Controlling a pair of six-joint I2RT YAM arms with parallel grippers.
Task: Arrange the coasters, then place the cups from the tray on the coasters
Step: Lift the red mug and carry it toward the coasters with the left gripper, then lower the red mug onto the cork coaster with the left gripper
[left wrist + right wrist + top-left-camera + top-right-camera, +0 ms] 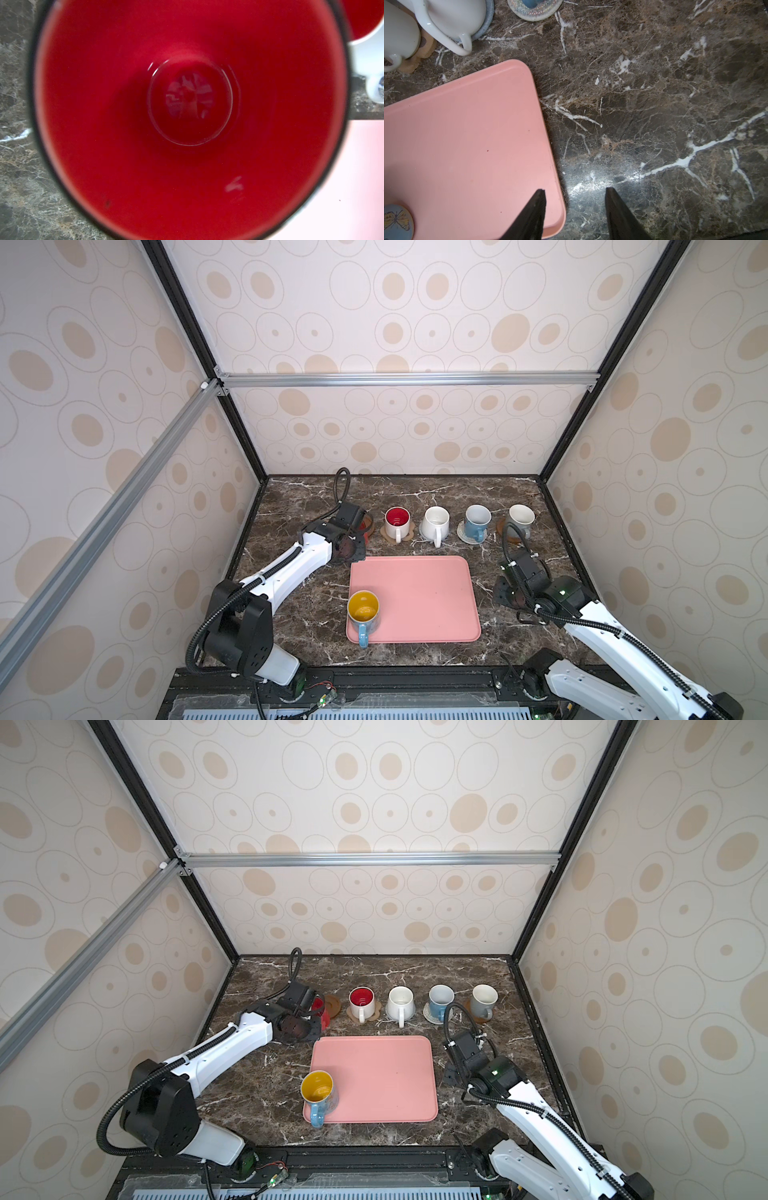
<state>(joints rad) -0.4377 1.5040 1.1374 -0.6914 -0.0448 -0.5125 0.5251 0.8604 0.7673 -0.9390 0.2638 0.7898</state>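
red mug (187, 155) fills the left wrist view, hiding the left gripper (312, 1009) clamped on it; right gripper (574, 190) half-open, empty, at pink tray's (467, 124) 3 o'clock.

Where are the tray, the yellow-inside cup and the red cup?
tray (424, 597): in a top view, bare pink floor.
yellow-inside cup (363, 610): in a top view, its yellow interior.
red cup (190, 104): left wrist view, the inside bottom.

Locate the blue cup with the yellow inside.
In both top views the blue cup stands upright on the pink tray, at its near left corner, the only cup on it.
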